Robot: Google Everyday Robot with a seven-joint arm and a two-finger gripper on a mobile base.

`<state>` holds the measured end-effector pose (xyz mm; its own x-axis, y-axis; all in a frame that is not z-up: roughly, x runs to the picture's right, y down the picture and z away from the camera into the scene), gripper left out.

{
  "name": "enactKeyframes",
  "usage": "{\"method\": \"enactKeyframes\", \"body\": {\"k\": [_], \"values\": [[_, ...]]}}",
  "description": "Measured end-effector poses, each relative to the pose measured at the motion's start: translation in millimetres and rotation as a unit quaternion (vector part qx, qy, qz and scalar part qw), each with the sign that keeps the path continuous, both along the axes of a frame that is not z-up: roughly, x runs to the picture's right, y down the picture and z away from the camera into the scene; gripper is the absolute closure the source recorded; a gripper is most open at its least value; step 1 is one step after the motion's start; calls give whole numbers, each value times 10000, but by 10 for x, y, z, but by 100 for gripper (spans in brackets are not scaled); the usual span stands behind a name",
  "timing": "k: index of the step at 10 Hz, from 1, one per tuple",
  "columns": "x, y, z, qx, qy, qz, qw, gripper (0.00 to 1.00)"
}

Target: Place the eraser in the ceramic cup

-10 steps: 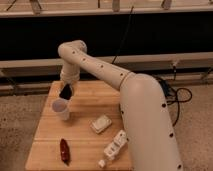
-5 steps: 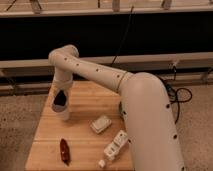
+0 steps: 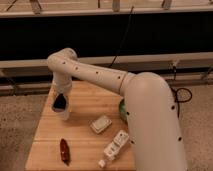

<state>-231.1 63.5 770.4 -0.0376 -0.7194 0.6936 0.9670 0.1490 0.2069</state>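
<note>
Hovering our gripper (image 3: 60,102) right over the ceramic cup (image 3: 63,113) at the bench's (image 3: 82,145) left edge, we cannot make out the eraser itself. We judge it light and firm, best pinched across its short sides; the cup could tip easily.

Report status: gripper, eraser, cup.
Gripper directly over the cup at the table's left edge. Eraser not visible. Red object and white blocks lie apart, not in the way.
</note>
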Motion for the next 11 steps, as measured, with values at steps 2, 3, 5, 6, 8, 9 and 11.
{"method": "enactKeyframes", "body": {"k": [2,3,5,6,8,9,11], "values": [[-31,32,-25,21,-86,-73,9999,20],[-49,43,-33,36,-125,-106,9999,20],[-55,39,-34,71,-149,-123,9998,20],[-65,32,-29,100,-157,-121,9998,20],[-67,5,-14,142,-146,-76,9998,20],[-52,-16,-16,160,-133,-64,9998,20],[11,-80,-90,180,-97,-60,9998,20]]}}
